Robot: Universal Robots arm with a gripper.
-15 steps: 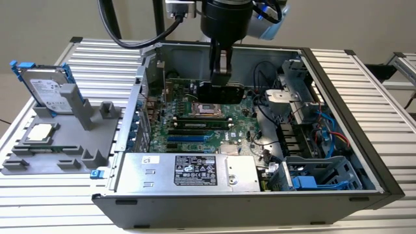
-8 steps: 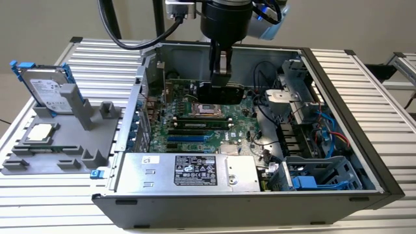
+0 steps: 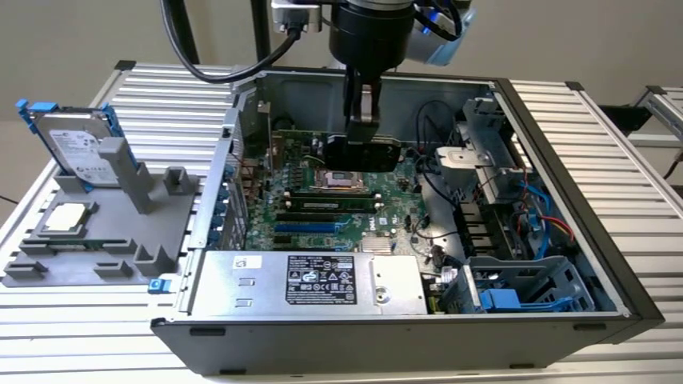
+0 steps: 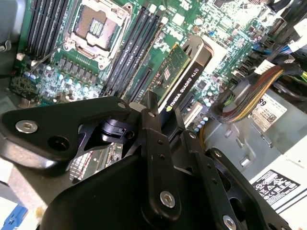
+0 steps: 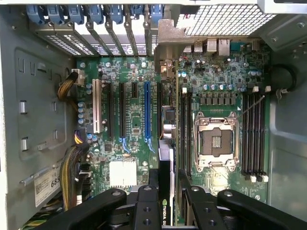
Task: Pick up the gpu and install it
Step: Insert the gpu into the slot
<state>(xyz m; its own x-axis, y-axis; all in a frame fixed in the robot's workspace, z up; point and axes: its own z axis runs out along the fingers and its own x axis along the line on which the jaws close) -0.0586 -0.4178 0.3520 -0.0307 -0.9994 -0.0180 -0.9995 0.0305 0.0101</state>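
The gripper (image 5: 169, 189) was clamped on the gpu (image 5: 169, 143), its two black fingers (image 5: 149, 199) pressed against either face of the thin card, jaws only as far apart as the card's thickness. In the second wrist view the card (image 4: 180, 79) stood on edge between the fingers, green board on one face and black shroud on the other. It hung over the motherboard (image 5: 129, 76), inside the open computer case (image 3: 577, 264), its long edge running parallel to the expansion slots (image 5: 147, 112) and close beside the blue one; whether it touched a slot could not be told. Past the card lay the empty processor socket (image 5: 214, 139) and the rows of memory slots (image 5: 254, 136). At the far end of the board stood the rear bracket openings with blue clips (image 5: 96, 14).

In the exterior view the arm (image 3: 372, 36) reached straight down into the case, with the card (image 3: 363, 152) held over the board. The power supply (image 3: 309, 280) lay along the near wall. The case rested on a ribbed metal table (image 3: 597, 136). On the exterior view's left, a grey holder (image 3: 96, 232) carried a hard drive (image 3: 75, 148) standing upright and a small square chip (image 3: 66, 216) lying flat.
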